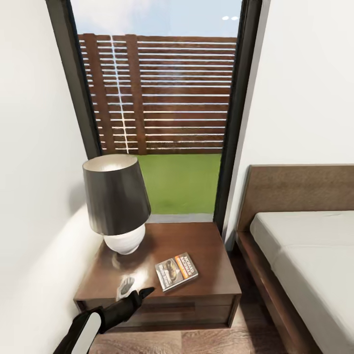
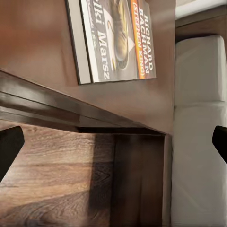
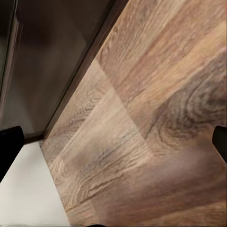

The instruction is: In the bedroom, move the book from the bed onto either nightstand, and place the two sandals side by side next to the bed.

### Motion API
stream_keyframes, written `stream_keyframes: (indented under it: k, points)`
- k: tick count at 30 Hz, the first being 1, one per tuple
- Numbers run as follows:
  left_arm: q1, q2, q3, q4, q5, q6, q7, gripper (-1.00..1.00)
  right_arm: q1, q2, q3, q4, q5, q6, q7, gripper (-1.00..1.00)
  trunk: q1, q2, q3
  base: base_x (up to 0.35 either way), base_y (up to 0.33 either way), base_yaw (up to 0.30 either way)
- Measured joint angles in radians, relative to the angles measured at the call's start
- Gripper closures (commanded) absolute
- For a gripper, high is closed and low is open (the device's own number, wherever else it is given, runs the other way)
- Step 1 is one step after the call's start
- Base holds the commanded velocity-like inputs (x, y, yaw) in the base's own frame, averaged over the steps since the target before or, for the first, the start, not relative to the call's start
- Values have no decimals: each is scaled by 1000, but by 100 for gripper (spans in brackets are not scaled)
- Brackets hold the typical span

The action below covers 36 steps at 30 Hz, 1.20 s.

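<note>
The book (image 1: pixel 176 271) lies flat on the nightstand (image 1: pixel 201 241), near its front edge and to the right of the lamp (image 1: pixel 116 201). In the left wrist view the book (image 2: pixel 116 38) rests on the glossy top (image 2: pixel 38 47) just beyond the gripper. My left gripper (image 1: pixel 142 293) hovers at the nightstand's front left edge, off the book. It (image 2: pixel 113 144) is open and empty, with its fingertips (image 2: pixel 9 146) wide apart. My right gripper (image 3: pixel 113 146) is open and empty above the wood floor (image 3: pixel 156 118). The bed (image 1: pixel 305 246) stands to the right. The sandals are out of view.
A white wall closes in on the left of the nightstand. Behind it is a tall dark-framed window (image 1: pixel 162 98) showing a fence and grass. A narrow strip of floor (image 1: pixel 246 275) separates the nightstand from the bed frame. The headboard (image 1: pixel 295 189) stands against the back wall.
</note>
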Motion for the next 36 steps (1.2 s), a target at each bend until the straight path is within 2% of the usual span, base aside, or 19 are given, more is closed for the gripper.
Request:
stream_keyframes:
  k: [36]
  points:
    - [0,-3,0,1,3,0,0,-100,0,0,1,0,0,0,1,-100,0,0,0,-30,13,0]
